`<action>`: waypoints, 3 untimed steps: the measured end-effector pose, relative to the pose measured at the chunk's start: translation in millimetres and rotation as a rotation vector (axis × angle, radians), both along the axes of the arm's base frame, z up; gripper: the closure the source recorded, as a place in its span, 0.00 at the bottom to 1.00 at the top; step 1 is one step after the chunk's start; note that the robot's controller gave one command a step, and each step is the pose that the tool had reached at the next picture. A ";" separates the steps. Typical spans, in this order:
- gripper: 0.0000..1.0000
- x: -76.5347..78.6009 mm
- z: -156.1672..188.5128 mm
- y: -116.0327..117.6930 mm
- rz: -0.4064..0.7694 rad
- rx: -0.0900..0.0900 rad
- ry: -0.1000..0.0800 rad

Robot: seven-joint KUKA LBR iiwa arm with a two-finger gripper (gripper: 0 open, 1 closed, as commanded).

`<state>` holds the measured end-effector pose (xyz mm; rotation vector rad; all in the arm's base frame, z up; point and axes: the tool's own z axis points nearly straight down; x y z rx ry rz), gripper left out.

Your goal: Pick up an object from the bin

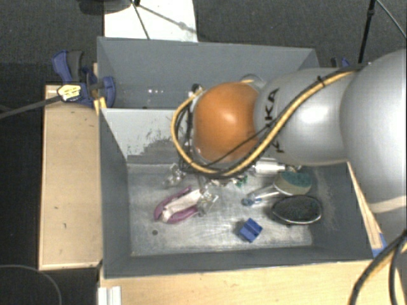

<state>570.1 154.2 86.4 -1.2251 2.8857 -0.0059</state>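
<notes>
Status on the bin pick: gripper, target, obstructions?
Gripper low, mid-bin, at right end of purple-and-white object. Grasp not confirmed. Blue block, black oval brush lie apart to its right, not in the way.

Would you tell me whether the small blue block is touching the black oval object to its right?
Apart. The camera view shows a strip of bare grey bin floor between the small blue block and the black oval object.
</notes>
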 end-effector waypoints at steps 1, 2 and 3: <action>1.00 -3.0 -0.4 5.5 0.001 0.003 0.006; 1.00 -19.7 106.6 11.8 0.287 0.002 0.001; 1.00 -18.1 168.2 17.1 0.261 0.002 -0.001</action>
